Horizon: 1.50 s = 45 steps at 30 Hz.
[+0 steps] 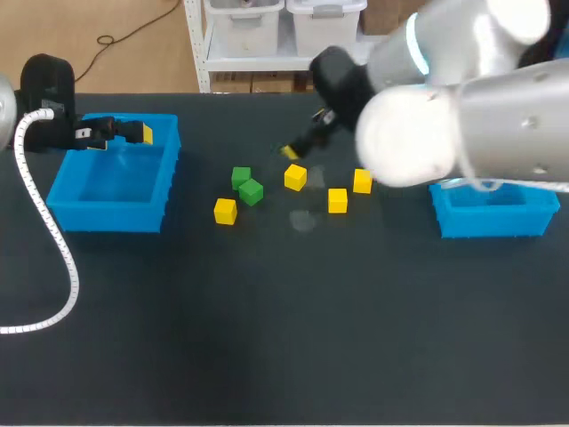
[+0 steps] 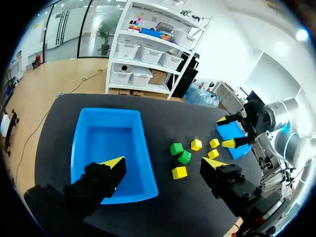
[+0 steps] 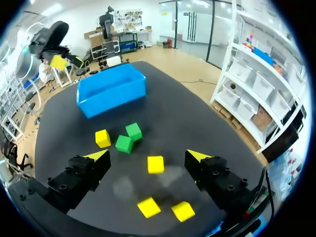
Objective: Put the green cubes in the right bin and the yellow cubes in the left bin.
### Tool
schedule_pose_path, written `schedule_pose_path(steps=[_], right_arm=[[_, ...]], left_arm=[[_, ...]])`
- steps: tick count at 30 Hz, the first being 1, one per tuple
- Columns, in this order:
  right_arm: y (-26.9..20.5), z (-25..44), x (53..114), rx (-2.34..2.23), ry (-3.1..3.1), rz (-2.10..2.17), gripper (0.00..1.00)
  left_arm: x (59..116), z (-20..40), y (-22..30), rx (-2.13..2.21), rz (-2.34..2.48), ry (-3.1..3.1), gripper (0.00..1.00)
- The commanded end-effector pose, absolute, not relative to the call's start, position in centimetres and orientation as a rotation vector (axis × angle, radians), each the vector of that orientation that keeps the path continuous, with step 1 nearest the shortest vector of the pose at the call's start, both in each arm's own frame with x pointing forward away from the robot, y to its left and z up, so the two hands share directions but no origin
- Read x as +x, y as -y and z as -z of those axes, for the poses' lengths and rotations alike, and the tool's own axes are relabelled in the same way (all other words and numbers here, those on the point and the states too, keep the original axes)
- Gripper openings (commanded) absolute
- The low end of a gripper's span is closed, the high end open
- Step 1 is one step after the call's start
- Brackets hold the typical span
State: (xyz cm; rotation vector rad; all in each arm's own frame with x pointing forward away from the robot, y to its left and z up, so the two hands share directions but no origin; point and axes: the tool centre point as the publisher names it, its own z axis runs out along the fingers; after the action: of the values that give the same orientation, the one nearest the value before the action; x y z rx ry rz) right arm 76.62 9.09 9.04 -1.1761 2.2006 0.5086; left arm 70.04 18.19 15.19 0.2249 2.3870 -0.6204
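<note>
Two green cubes point(image 1: 241, 177) point(image 1: 251, 191) lie touching at the table's middle. A yellow cube point(image 1: 226, 211) sits just nearer, and three more yellow cubes point(image 1: 295, 177) point(image 1: 337, 200) point(image 1: 362, 181) lie to their right. My right gripper point(image 1: 304, 135) hangs open above the yellow cube just right of the greens. In the right wrist view that cube point(image 3: 155, 164) shows below, between the spread fingers of the right gripper point(image 3: 147, 156), untouched. My left gripper point(image 1: 133, 133) stands open over the far rim of the left bin point(image 1: 62, 200). In the left wrist view nothing is between its fingers point(image 2: 163, 163).
The right blue bin point(image 1: 493, 222) stands at the right, partly hidden by my right arm. The left bin's inside point(image 2: 106, 143) shows no cubes. A faint pale smudge point(image 1: 303, 220) marks the table near the cubes.
</note>
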Motion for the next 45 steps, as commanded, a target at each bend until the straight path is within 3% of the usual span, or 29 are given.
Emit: schedule_pose_path(steps=[1,14,45], right_arm=[[-12.1,-6.5,77.9,-1.168,-2.217,-0.525,1.0],[-15.5,-3.3,76.6,-1.168,-2.262,-0.515,1.0],[-17.4,0.9,76.6,-1.212,-2.287,-0.482,1.0]], left_arm=[[70.0,-15.0,-18.4,0.23,0.633,-2.377,1.0],[70.0,-15.0,-18.4,0.23,0.633,-2.377,1.0],[70.0,-15.0,-18.4,0.23,0.633,-2.377,1.0]])
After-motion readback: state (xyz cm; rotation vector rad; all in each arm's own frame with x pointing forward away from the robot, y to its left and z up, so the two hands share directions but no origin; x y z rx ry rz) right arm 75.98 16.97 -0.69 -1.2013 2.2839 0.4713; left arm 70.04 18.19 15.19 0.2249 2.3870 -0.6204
